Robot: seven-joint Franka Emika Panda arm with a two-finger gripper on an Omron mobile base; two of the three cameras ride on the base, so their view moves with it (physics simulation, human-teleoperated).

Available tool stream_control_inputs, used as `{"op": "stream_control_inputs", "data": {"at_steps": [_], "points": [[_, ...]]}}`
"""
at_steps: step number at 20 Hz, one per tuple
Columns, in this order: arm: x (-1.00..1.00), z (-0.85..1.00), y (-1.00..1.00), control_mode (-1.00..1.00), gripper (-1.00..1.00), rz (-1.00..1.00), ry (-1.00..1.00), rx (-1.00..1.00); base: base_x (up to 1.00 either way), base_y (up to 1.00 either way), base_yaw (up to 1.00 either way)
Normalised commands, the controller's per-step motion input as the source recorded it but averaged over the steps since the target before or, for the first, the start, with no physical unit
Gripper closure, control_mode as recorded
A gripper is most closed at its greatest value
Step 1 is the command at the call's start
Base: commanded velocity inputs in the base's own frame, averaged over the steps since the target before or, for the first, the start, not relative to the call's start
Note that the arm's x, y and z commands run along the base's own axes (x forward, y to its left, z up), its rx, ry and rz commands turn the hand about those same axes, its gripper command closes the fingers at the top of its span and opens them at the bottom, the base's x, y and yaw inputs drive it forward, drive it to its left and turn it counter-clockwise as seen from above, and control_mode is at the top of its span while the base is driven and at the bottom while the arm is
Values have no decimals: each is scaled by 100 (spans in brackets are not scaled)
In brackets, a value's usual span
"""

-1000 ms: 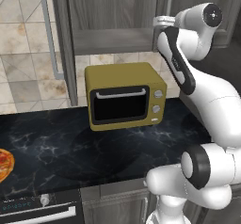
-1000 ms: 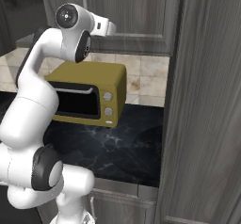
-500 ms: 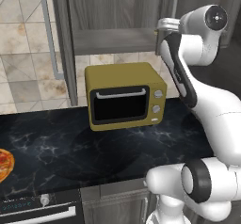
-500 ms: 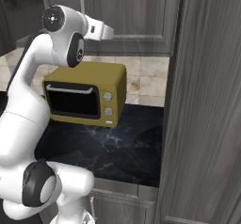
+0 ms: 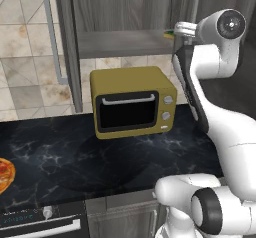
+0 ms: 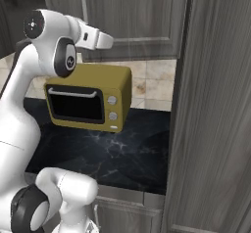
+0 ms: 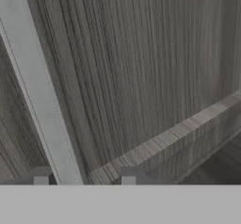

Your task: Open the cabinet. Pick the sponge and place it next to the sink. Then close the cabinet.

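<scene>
The cabinet (image 5: 125, 7) hangs above the counter, its left door (image 5: 66, 47) swung wide and its grey shelf (image 5: 120, 43) bare in front. A yellow-green bit of the sponge (image 5: 169, 32) peeks out at the shelf's right end, just behind my hand. My gripper (image 7: 84, 176) is open and straddles the long silver handle (image 7: 40, 96) of the right door (image 7: 141, 63). The left fingertip (image 7: 41, 177) is against the bar and the other stands apart from it. From the base, the gripper (image 5: 179, 29) (image 6: 109, 41) is at the door's lower part. The sink is out of view.
A mustard-yellow microwave (image 5: 132, 107) stands on the black marble counter (image 5: 60, 162) under the shelf. A pizza (image 5: 4, 174) lies at the counter's left edge above the oven front. A tall wood panel (image 6: 215, 109) rises close on the right.
The arm's upper joints have swung outward a little while the hand has stayed at the right door's handle, sinking slightly. The right door has swung further open; the left door and the sponge have not moved.
</scene>
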Motion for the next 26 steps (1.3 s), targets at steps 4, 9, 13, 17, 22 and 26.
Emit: {"op": "stream_control_inputs", "data": {"at_steps": [4,9,13,17,22,26], "points": [[-52,0,-83,-100,100,-10,0,2,0,0,0],[-53,0,-90,-100,100,-7,0,3,0,0,0],[-53,0,-89,-100,100,-3,0,2,0,0,0],[-50,0,-90,-100,100,0,0,1,0,0,0],[-54,0,-92,-100,100,0,0,1,0,0,0],[-57,0,-83,-100,100,0,0,1,0,0,0]]}}
